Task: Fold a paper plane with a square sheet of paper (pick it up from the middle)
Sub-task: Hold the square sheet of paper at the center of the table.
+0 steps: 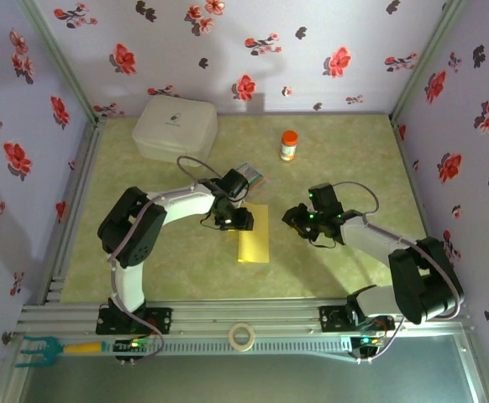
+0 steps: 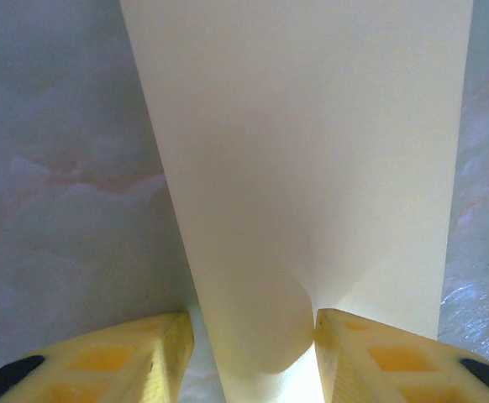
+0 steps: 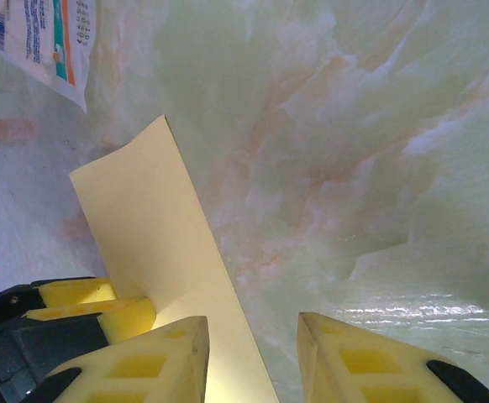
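The yellow square sheet of paper (image 1: 255, 239) lies in the middle of the table and looks like a narrow strip from above, with one part bent up. My left gripper (image 1: 233, 220) is at its left upper edge. In the left wrist view the sheet (image 2: 312, 151) runs away from the open left gripper (image 2: 253, 361), and a curled fold of it sits between the jaws, touching the right finger (image 2: 379, 361). My right gripper (image 1: 300, 220) hovers just right of the sheet. It is open (image 3: 249, 353), with the sheet's raised flap (image 3: 144, 210) beside its left finger.
A colourful printed packet (image 1: 249, 177) lies just behind the left gripper, also in the right wrist view as the packet (image 3: 43, 42). A white box (image 1: 176, 128) stands at the back left and an orange-capped bottle (image 1: 288, 145) at the back middle. A tape roll (image 1: 242, 336) rests on the front rail.
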Motion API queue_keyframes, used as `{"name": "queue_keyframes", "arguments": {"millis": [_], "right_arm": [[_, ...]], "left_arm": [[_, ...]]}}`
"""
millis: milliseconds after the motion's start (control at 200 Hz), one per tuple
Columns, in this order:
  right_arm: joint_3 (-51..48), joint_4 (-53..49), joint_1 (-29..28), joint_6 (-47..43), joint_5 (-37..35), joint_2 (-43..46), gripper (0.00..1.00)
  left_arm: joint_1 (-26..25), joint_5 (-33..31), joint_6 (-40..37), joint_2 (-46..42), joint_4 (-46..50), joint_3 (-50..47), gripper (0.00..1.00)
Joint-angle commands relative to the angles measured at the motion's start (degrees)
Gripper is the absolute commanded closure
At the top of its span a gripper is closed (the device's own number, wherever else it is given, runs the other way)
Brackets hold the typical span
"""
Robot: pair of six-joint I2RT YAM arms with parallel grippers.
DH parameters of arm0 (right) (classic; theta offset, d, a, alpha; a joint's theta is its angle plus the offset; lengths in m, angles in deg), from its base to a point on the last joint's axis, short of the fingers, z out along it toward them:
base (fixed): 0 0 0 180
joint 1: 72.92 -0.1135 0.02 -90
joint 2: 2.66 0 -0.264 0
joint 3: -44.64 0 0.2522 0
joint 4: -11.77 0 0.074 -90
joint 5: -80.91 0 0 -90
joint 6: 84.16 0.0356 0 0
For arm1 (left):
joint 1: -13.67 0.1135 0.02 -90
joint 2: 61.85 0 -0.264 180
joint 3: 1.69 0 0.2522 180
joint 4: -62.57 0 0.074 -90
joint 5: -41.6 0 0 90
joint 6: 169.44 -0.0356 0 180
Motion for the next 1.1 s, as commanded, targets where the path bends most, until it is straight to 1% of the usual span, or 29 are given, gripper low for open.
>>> {"name": "queue_keyframes", "arguments": {"millis": [0,155,540,1095], "right_arm": [[-0.6,0.9,0.3,0.0,0.6,-0.4,0.66],[-0.5,1.0,0.3,0.0,0.6,-0.4,0.66],[-0.5,0.9,0.2,0.0,0.5,-0.5,0.66],[-0.7,1.1,0.1,0.0,0.7,-0.6,0.66]], "left_arm": [[1.1,-6.5,-0.9,3.9,3.1,-1.2,0.54],[1.1,-6.6,0.1,4.2,2.8,-1.2,0.53],[1.1,-6.8,2.4,4.6,1.6,-2.2,0.52],[1.1,-6.4,0.7,5.3,1.9,-2.0,0.52]]}}
